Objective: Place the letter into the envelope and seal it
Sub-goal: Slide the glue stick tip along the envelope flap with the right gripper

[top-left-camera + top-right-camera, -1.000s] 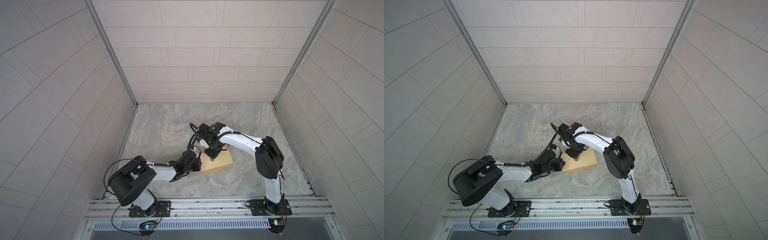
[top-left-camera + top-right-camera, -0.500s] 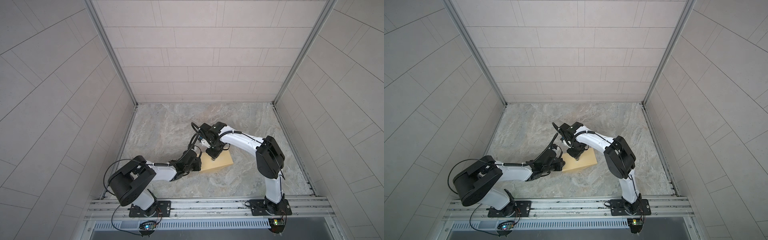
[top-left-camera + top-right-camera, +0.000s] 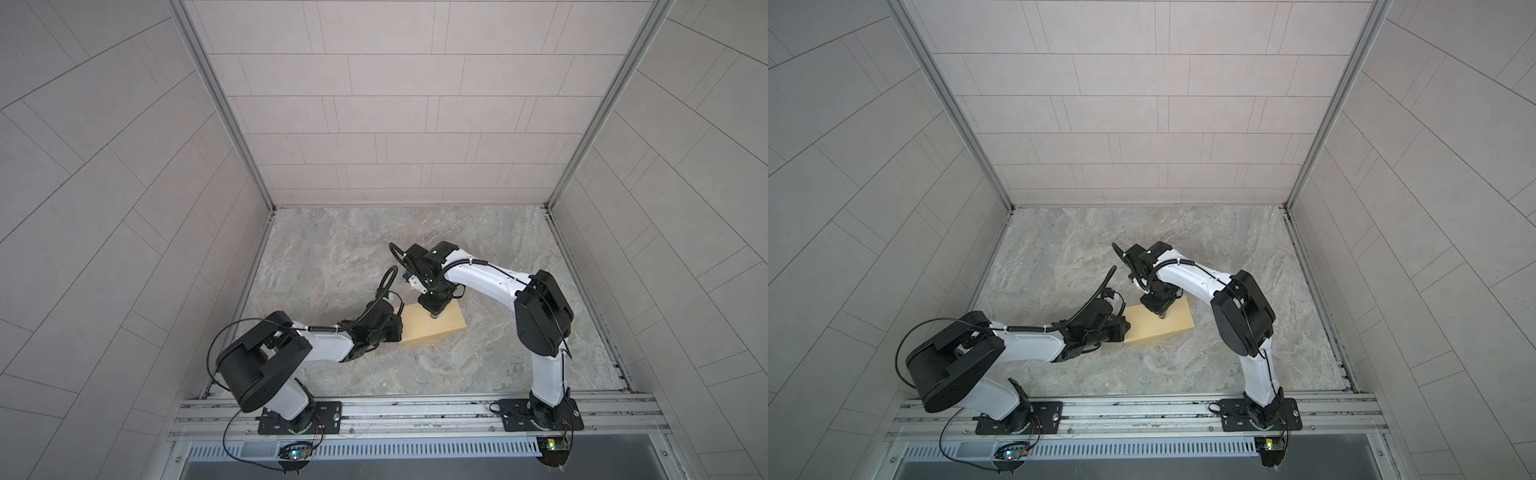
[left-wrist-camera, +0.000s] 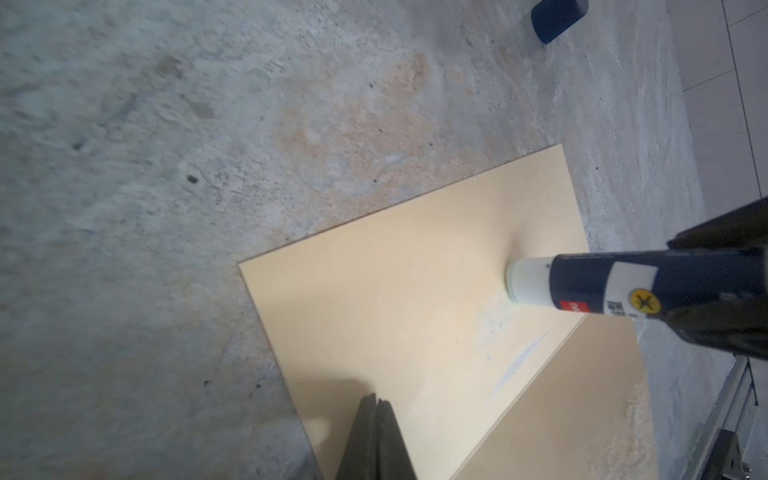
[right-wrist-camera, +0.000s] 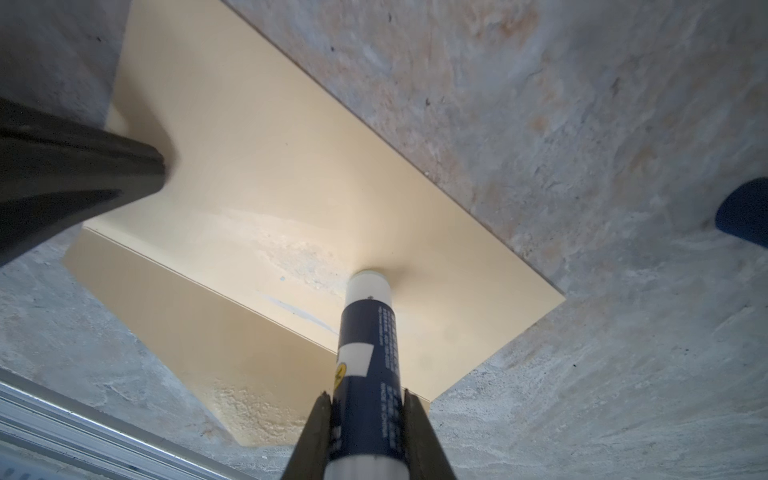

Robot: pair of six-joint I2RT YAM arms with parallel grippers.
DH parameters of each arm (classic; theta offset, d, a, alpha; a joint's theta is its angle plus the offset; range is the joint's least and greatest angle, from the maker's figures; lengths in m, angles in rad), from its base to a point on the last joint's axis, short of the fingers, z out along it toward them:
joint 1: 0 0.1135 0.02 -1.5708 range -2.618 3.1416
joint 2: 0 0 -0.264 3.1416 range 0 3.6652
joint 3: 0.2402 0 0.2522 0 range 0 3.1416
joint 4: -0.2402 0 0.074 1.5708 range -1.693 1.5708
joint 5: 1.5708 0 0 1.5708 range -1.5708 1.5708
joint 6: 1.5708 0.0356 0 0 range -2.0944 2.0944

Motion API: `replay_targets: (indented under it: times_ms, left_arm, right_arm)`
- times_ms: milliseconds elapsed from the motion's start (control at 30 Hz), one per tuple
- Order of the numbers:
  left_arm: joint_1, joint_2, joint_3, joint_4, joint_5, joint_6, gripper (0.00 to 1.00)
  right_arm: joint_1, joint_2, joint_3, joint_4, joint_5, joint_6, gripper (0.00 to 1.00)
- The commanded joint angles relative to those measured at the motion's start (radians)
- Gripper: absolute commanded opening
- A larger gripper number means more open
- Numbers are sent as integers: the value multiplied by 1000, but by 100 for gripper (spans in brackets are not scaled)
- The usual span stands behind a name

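Tan envelope (image 4: 395, 299) lies under the closed left claw (image 4: 377, 405); right claw (image 5: 366, 395) clamps a glue stick (image 5: 368, 332).

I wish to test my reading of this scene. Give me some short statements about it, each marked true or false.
1. The right claw holds a glue stick. True.
2. The glue stick's tip touches the envelope. True.
3. The left claw is wide open. False: it is shut, with its tip on the envelope.
4. The blue cap sits on the glue stick. False: it lies on the table, apart from the envelope.
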Motion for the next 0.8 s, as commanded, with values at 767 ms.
replay_targets:
  times_ms: [767]
  left_arm:
    - [5, 15, 3, -98, -44, 17, 0]
  right_arm:
    - [-45, -52, -9, -56, 82, -4, 0]
